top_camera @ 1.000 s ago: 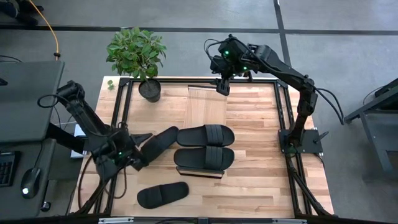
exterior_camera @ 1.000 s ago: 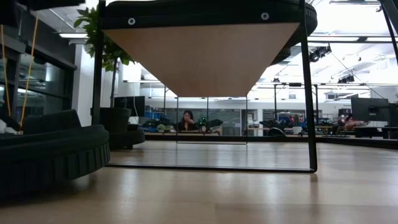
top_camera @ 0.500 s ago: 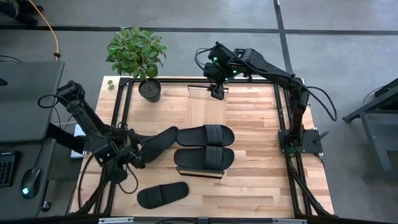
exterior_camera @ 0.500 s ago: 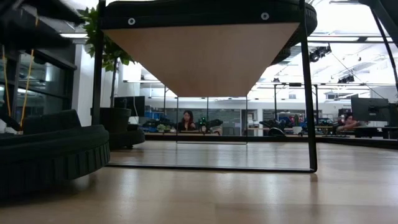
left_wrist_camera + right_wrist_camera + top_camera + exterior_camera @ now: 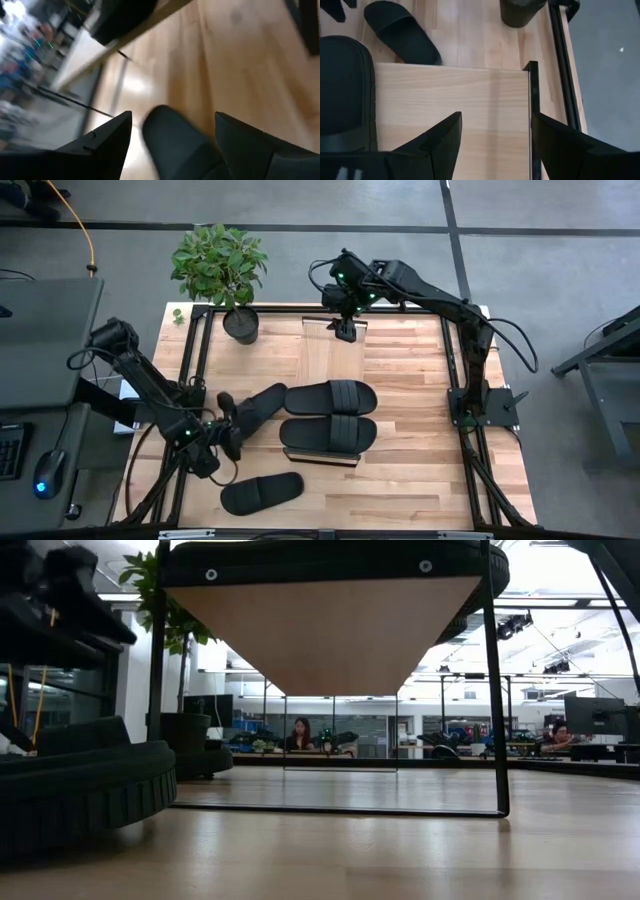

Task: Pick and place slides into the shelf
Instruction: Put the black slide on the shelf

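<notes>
Two black slides [image 5: 330, 395] [image 5: 328, 432] lie side by side across the near half of the shelf [image 5: 335, 360], soles on its light plank top. A third slide [image 5: 262, 405] lies slanted on the table just left of the shelf. The last slide [image 5: 262, 492] lies near the table's near edge and fills the low view's left [image 5: 80, 790]. My left gripper [image 5: 228, 430] is open at the slanted slide's near-left end [image 5: 170, 140], the slide showing between its fingers and a gap at the left one only. My right gripper [image 5: 345, 332] hovers open over the shelf's bare far end [image 5: 450, 100].
A potted plant [image 5: 238, 320] stands at the table's far-left corner, close to the shelf's far end. Dark frame rails [image 5: 200, 350] run along the table's left and right sides. Bare tabletop [image 5: 420, 400] lies right of the shelf. People sit in the room beyond [image 5: 300, 732].
My right gripper has moved a little toward the table's left, settling over the shelf's far end. My left arm has shifted and turned at the slanted slide's end, and its gripper now shows at the low view's top left. The slides have stayed put.
</notes>
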